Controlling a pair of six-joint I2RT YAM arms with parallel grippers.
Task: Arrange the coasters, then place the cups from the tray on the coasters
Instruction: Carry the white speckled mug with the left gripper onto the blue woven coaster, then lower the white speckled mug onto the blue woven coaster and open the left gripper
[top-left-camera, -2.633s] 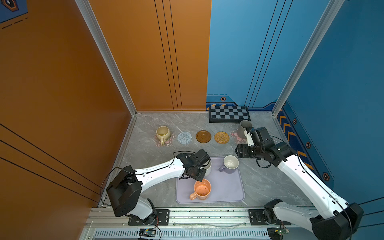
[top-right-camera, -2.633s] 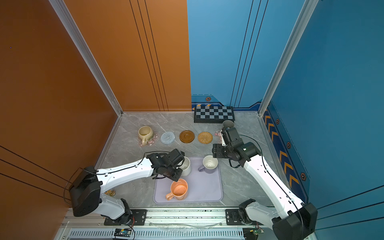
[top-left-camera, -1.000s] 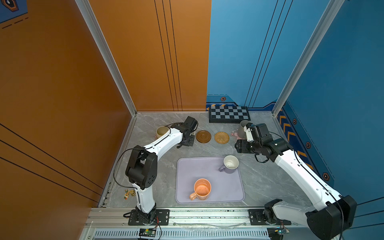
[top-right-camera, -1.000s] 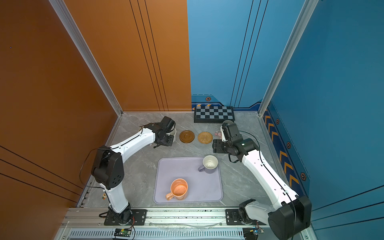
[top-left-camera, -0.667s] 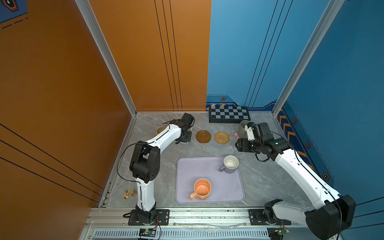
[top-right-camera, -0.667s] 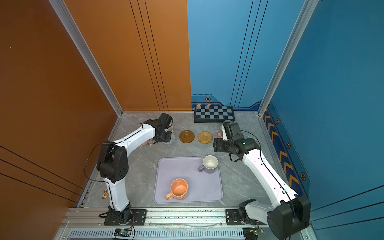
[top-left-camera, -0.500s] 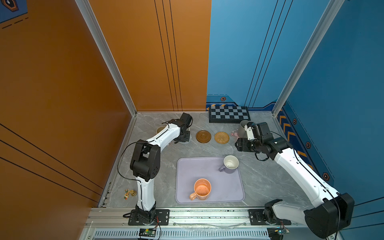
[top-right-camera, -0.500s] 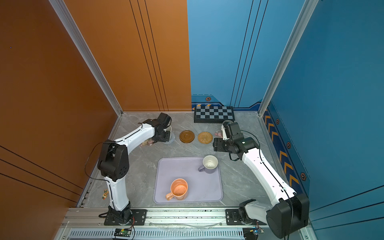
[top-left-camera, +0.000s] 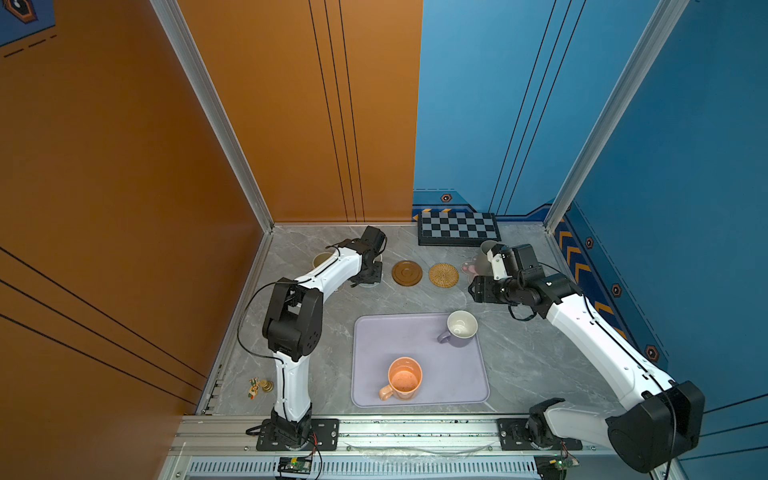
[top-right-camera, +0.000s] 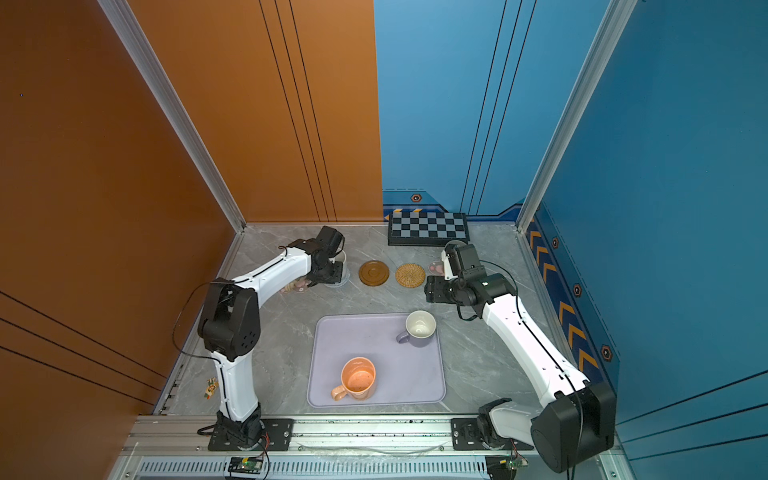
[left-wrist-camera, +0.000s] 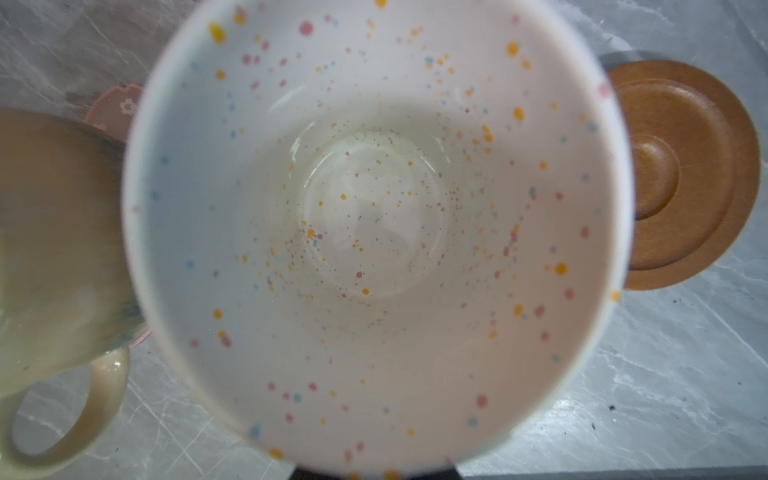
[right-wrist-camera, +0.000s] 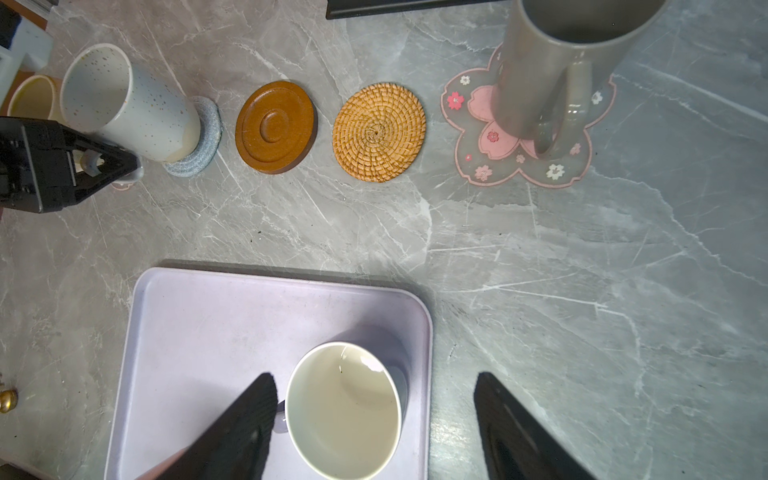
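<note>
Hovering at the back row in both top views, the left gripper (top-left-camera: 368, 277) hides its fingers, while the right gripper (top-left-camera: 473, 289) hangs beside the tray (top-left-camera: 374, 332). In the left wrist view, the speckled mug (left-wrist-camera: 374, 232) fills the frame. In the right wrist view, the left gripper's fingers clamp that mug's handle on the crocheted coaster (right-wrist-camera: 205, 141), and the right gripper's fingers (right-wrist-camera: 249, 415) stand apart above the lavender mug (right-wrist-camera: 345, 411).

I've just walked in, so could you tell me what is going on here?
The left pincer grips the handle of the speckled white mug, standing on the blue-grey crocheted coaster. The open right pincer hovers over the lavender mug on the pale lavender tray, which also holds the orange-peach mug. The dark wooden disc coaster and tan rattan coaster are bare; the beige-yellow mug and grey mug sit on pink flower coasters.
</note>
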